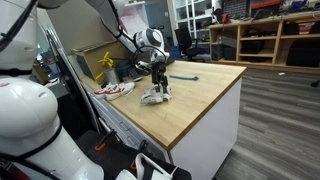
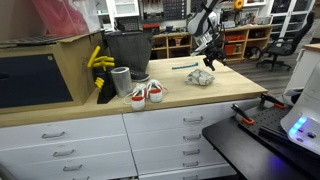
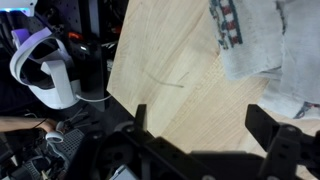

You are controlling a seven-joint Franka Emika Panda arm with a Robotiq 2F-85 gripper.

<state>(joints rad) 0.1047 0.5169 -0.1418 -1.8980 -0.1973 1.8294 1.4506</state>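
A crumpled white cloth with a dark checked patch [image 1: 155,96] [image 2: 201,78] lies on the wooden countertop [image 1: 200,100] [image 2: 190,95]. My gripper [image 1: 158,76] [image 2: 210,60] hangs just above it, pointing down, in both exterior views. In the wrist view the gripper [image 3: 205,125] is open, with bare wood between its two dark fingers [image 3: 275,130]. The cloth [image 3: 250,40] fills the upper right of that view, just past the fingertips and apart from them. Nothing is held.
A pair of white and red sneakers [image 1: 115,89] [image 2: 147,93] sits near the counter's edge. A blue pen-like item [image 1: 185,78] [image 2: 183,67] lies behind the cloth. A grey cup [image 2: 121,80] and black bin [image 2: 127,50] stand nearby. A white headset [image 3: 45,70] sits below the counter.
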